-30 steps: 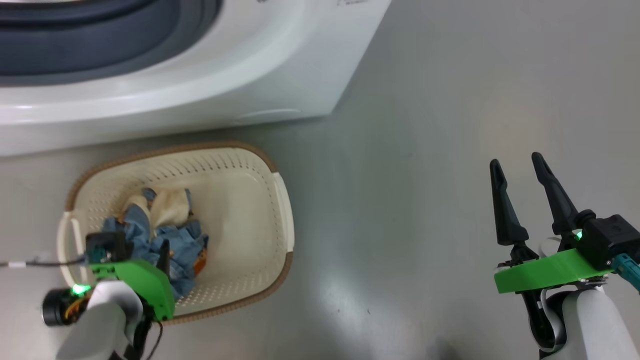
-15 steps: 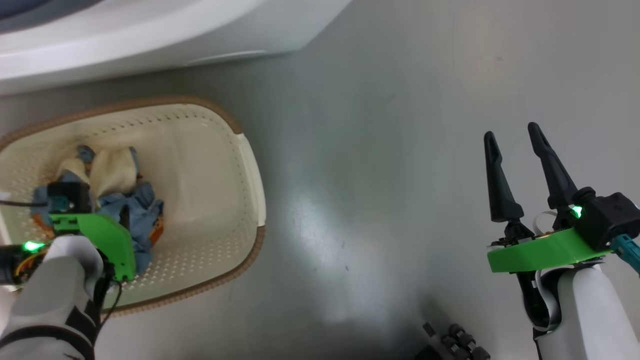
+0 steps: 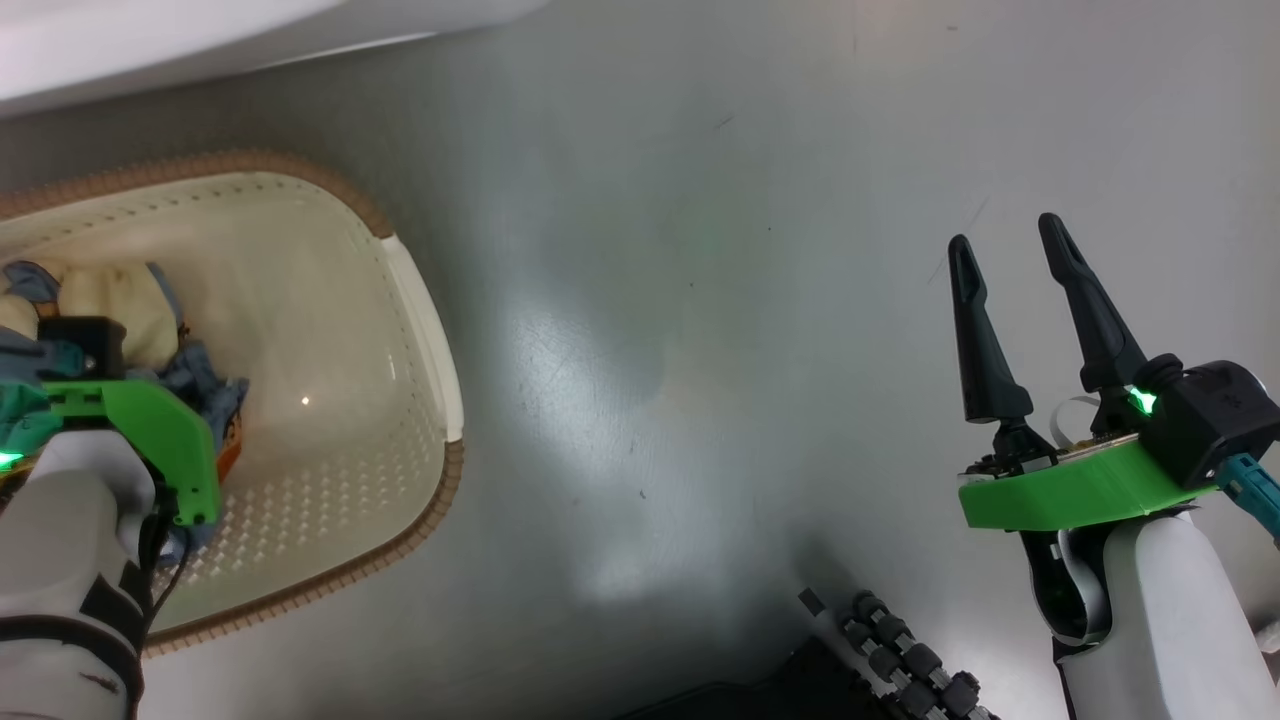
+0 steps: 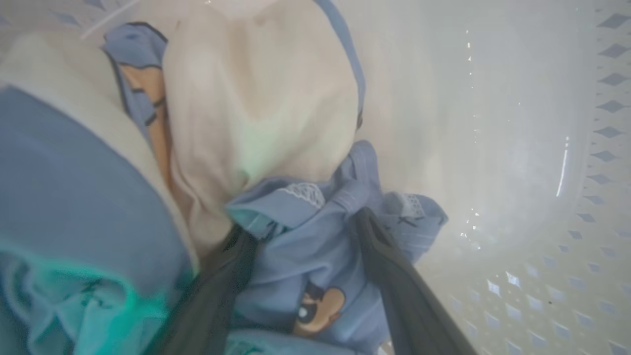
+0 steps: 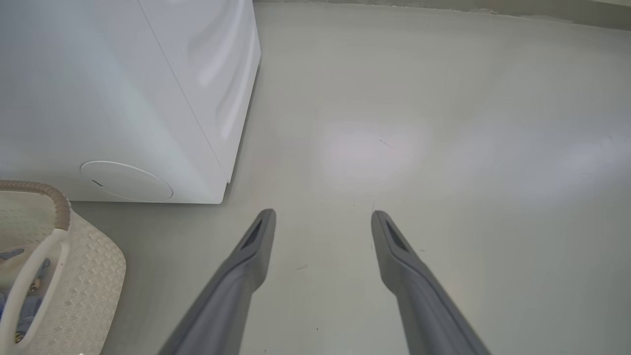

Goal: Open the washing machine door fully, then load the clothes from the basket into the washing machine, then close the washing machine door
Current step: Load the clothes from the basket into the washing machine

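From my head, the basket (image 3: 420, 300) sits on the grey floor (image 3: 650, 300) at the left, just in front of the washing machine (image 3: 150, 40), of which I see a white strip along the top edge. The clothes (image 3: 205, 385) lie bunched at the left end of the basket, light blue with a cream piece behind. My left arm (image 3: 70, 540) reaches down into the basket, and its green wrist plate (image 3: 150, 430) covers part of the pile. My right gripper (image 3: 1005, 235) hangs well to the right over bare floor, fingers spread and pointing up the view, with nothing between them.

Through my left wrist camera, my left gripper (image 4: 303, 231) is down in the clothes with its jaws wide apart. A fold of blue cloth (a cartoon bear shows on it, low down) sits between the two dark fingers (image 4: 394, 276) and reaches both of them, but the jaws have not closed on it. The cream piece bulges just above, and the basket's perforated wall curves away to the right.

Through my right wrist camera, my right fingers (image 5: 251, 256) stand parted over the floor, empty. The washing machine's lower corner is at the upper left, with a round flap (image 5: 125, 180) low on its front. The basket's end and one handle show at the lower left, with a bit of blue cloth inside.
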Available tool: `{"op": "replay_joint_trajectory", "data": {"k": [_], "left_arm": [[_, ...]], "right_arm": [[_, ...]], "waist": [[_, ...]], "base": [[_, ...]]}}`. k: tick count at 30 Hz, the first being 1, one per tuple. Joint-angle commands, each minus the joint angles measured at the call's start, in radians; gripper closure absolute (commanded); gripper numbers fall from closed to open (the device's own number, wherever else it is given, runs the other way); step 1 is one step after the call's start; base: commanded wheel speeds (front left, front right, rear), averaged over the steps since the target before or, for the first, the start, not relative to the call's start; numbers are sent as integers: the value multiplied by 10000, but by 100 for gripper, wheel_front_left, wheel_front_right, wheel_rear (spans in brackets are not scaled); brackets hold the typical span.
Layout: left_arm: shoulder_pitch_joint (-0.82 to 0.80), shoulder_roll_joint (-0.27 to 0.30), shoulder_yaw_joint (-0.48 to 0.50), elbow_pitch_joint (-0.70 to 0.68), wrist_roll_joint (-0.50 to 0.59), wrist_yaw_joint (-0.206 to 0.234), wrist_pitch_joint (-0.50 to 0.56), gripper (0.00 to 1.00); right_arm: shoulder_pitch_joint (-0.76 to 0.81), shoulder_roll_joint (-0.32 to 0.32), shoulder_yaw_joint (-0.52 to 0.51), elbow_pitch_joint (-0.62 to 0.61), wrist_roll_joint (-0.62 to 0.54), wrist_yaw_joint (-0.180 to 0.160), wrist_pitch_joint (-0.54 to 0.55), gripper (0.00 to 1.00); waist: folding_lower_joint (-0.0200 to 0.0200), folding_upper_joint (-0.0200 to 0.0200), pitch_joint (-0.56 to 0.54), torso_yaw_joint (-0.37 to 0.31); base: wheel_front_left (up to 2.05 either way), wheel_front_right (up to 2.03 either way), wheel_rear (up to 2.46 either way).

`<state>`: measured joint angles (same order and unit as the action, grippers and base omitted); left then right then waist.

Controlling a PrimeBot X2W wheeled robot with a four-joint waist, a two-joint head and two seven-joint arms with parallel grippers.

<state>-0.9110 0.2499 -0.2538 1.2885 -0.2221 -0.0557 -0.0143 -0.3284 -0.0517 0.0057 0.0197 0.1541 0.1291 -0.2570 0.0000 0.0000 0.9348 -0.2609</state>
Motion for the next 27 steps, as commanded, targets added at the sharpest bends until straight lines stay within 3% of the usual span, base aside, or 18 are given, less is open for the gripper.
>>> {"op": "replay_joint_trajectory", "data": {"k": [1,10,11,12,13,27], "left_arm": [[153,355,139,6,21,150,115,0],[-66,179,216,19,-240,586,703,0],[-73,163,224,19,-272,600,739,10],[-82,148,207,20,-281,588,740,75],[-93,138,184,20,-285,553,694,100],[-17,306,100,22,-536,377,485,100]], "right_arm": [[402,-8,147,-246,-77,16,-47,0],[609,2,64,-468,-195,16,-47,0],[623,3,64,-479,-203,16,-47,0],[635,3,64,-486,-209,16,-47,0],[642,4,60,-489,-217,16,-47,0],[60,12,365,-288,178,16,-47,0]], "waist": [[0,0,171,-53],[0,0,322,64],[0,0,324,67],[0,0,327,68],[0,0,328,69],[0,0,26,-154]], "base": [[0,0,0],[0,0,0],[0,0,0],[0,0,0],[0,0,0],[0,0,0]]}}
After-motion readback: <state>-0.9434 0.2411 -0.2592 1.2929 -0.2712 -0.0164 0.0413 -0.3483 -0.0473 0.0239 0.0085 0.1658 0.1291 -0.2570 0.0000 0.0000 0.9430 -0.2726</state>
